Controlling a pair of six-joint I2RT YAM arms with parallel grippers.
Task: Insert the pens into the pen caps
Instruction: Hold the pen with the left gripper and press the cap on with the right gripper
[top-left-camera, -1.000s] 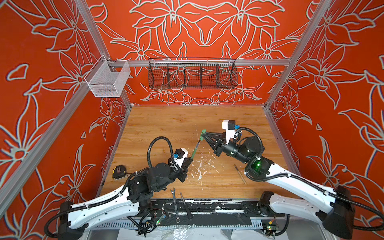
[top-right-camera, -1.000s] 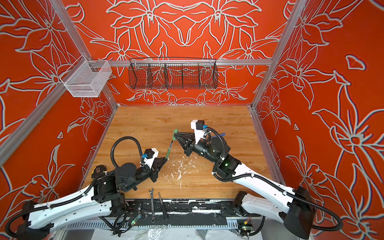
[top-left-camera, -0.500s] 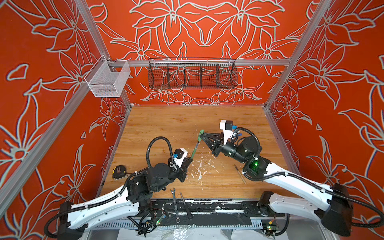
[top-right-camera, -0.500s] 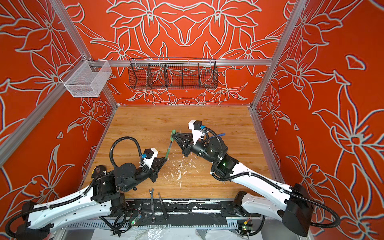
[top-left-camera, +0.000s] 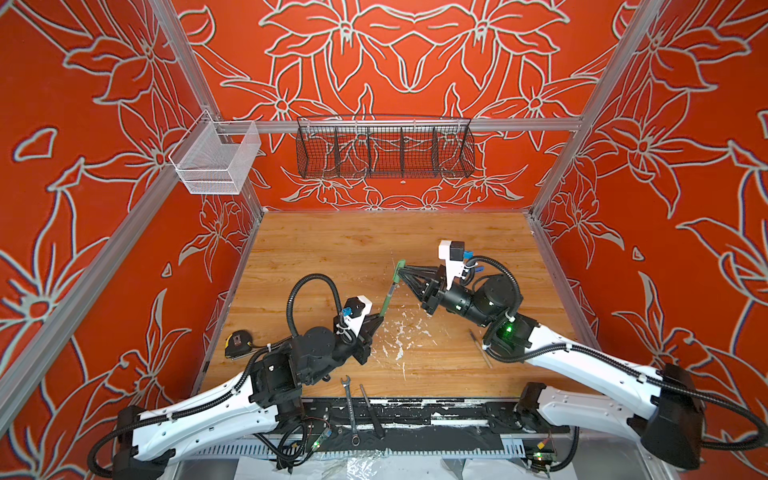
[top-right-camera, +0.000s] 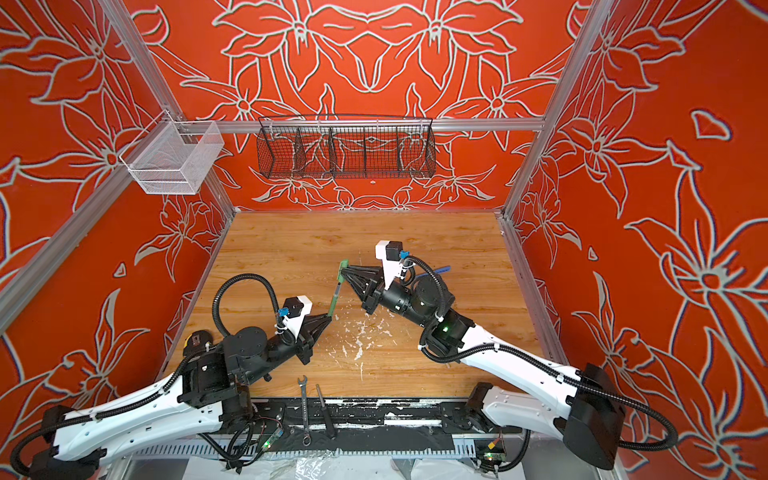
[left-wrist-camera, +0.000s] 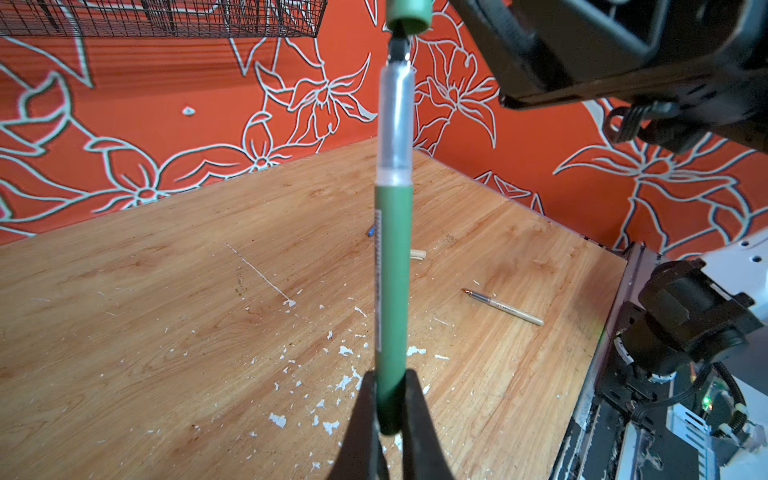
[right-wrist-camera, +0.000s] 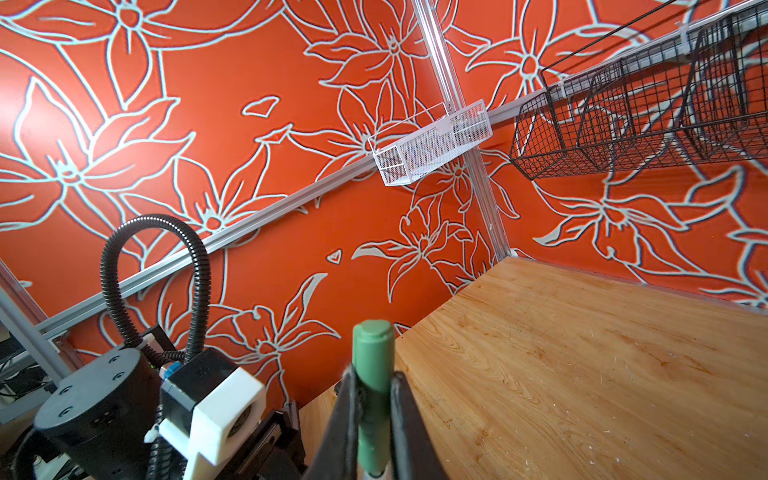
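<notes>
My left gripper (left-wrist-camera: 390, 399) is shut on the rear end of the green pen (left-wrist-camera: 392, 270), which points up and away over the table. The pen's clear neck and dark tip reach the mouth of the green pen cap (left-wrist-camera: 407, 16). My right gripper (right-wrist-camera: 372, 399) is shut on that green cap (right-wrist-camera: 372, 374). In both top views the pen (top-left-camera: 387, 297) (top-right-camera: 335, 297) runs from the left gripper (top-left-camera: 379, 318) up to the cap (top-left-camera: 400, 272) in the right gripper (top-right-camera: 344, 272). A tan pen (left-wrist-camera: 505, 307) and a tan cap (left-wrist-camera: 417, 254) lie on the wood. A blue pen (top-right-camera: 436, 272) shows partly behind the right arm.
A silver wrench (top-left-camera: 348, 403) and a black slim tool (top-left-camera: 372, 409) lie at the front edge. A tape measure (top-left-camera: 236, 343) sits by the left wall. A black wire basket (top-left-camera: 384, 149) and a white mesh basket (top-left-camera: 216, 160) hang on the walls. White flakes litter the table's middle.
The right gripper has carried the green cap slightly left toward the pen's tip. The left gripper and the pen have also shifted slightly left.
</notes>
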